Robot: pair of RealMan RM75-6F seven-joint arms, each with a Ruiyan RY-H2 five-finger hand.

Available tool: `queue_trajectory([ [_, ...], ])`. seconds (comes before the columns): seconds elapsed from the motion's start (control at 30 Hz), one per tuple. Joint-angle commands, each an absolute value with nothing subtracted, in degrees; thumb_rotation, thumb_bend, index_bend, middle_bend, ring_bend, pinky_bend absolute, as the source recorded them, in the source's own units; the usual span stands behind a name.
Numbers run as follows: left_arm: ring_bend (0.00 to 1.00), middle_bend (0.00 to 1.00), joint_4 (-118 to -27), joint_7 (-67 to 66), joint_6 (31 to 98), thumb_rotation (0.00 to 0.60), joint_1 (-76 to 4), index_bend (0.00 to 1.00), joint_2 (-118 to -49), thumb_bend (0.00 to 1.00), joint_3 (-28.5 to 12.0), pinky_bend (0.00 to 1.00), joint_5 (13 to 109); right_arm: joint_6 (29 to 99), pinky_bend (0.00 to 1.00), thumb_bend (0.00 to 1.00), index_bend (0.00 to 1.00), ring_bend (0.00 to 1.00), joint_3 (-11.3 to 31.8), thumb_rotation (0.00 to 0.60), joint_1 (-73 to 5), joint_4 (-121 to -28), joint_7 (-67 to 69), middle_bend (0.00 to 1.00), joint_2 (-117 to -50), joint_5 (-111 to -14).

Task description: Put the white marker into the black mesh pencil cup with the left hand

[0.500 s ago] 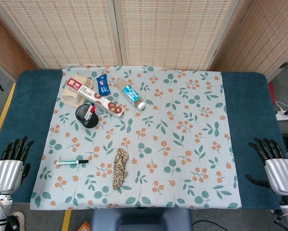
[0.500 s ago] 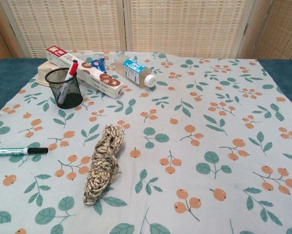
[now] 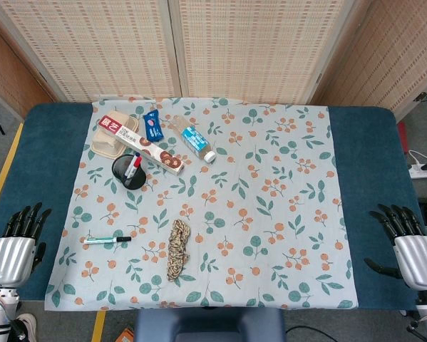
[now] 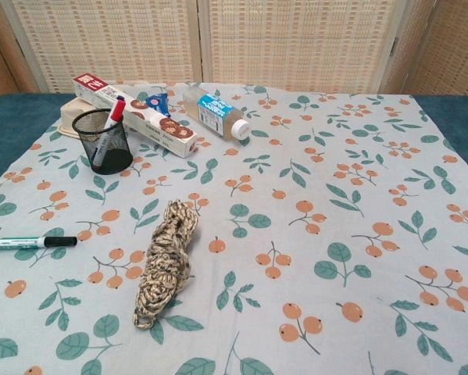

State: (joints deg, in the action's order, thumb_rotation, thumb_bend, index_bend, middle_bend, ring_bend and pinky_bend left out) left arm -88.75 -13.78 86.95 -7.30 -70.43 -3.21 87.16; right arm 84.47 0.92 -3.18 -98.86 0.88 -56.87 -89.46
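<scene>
The table [image 3: 28, 149] has a dark blue top, and a pale floral cloth [image 3: 270, 214] covers its middle. On the cloth's far left stand a black mesh pencil cup [image 3: 128, 172], a long biscuit box [image 3: 142, 143] lying over a beige tray [image 3: 106, 146], a blue packet [image 3: 153, 125] and a lying bottle [image 3: 197, 142]. Nearer lie the white marker [image 3: 107, 240] and a coiled rope bundle [image 3: 177, 248].

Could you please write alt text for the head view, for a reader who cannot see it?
A white marker lies flat on a floral tablecloth, nearer the robot than a black mesh pencil cup already holding a pen. The left hand and right hand rest open at the table's near corners, touching nothing. A rope bundle, biscuit box and plastic bottle also lie on the cloth.
</scene>
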Motion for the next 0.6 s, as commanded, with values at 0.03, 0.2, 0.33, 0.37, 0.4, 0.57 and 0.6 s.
queue_trajectory([
  [0.03, 0.0, 0.0, -88.8, -13.7, 87.0, 0.6, -7.3, 0.11, -70.4, 0.43, -3.2, 0.1, 87.3, 84.4, 0.0, 0.0, 0.18, 0.05, 0.9, 0.6, -3.2, -98.9, 0.9, 0.09, -56.8, -89.5],
  [0.2, 0.0, 0.0, -88.8, -13.9, 87.5, 0.6, -7.2, 0.11, -70.4, 0.43, -3.3, 0.1, 87.4, 84.2, 0.0, 0.0, 0.19, 0.05, 0.8, 0.6, -3.2, -98.9, 0.9, 0.09, -56.8, -89.5],
  [0.33, 0.0, 0.0, -88.9, -13.9, 87.5, 0.6, -7.2, 0.11, -70.4, 0.43, -3.3, 0.1, 87.5, 84.1, 0.0, 0.0, 0.19, 0.05, 0.8, 0.6, -3.2, -99.0, 0.8, 0.09, -56.7, -89.4],
  [0.37, 0.0, 0.01, -89.1, -13.9, 87.5, 0.6, -7.1, 0.11, -70.4, 0.43, -3.3, 0.11, 87.5, 84.1, 0.0, 0.0, 0.19, 0.05, 0.8, 0.6, -3.2, -99.0, 0.8, 0.09, -56.7, -89.4],
  [0.4, 0.0, 0.03, -89.3, -13.9, 87.6, 0.6, -7.1, 0.11, -70.3, 0.43, -3.2, 0.11, 87.5, 84.1, 0.0, 0.0, 0.2, 0.05, 0.8, 0.6, -3.2, -99.1, 0.8, 0.09, -56.6, -89.3],
  [0.57, 0.03, 0.14, -96.6, -15.5, 87.7, 0.6, -7.2, 0.15, -69.6, 0.43, -3.4, 0.15, 87.9, 84.7, 0.0, 0.0, 0.21, 0.05, 0.9, 0.6, -2.9, -99.3, 0.6, 0.09, -56.5, -89.3],
  [0.6, 0.03, 0.16, -97.8, -16.2, 87.2, 0.6, -7.5, 0.16, -69.5, 0.43, -3.3, 0.15, 88.0, 84.5, 0.0, 0.0, 0.21, 0.05, 0.9, 0.6, -3.0, -99.3, 0.7, 0.09, -56.5, -89.3],
])
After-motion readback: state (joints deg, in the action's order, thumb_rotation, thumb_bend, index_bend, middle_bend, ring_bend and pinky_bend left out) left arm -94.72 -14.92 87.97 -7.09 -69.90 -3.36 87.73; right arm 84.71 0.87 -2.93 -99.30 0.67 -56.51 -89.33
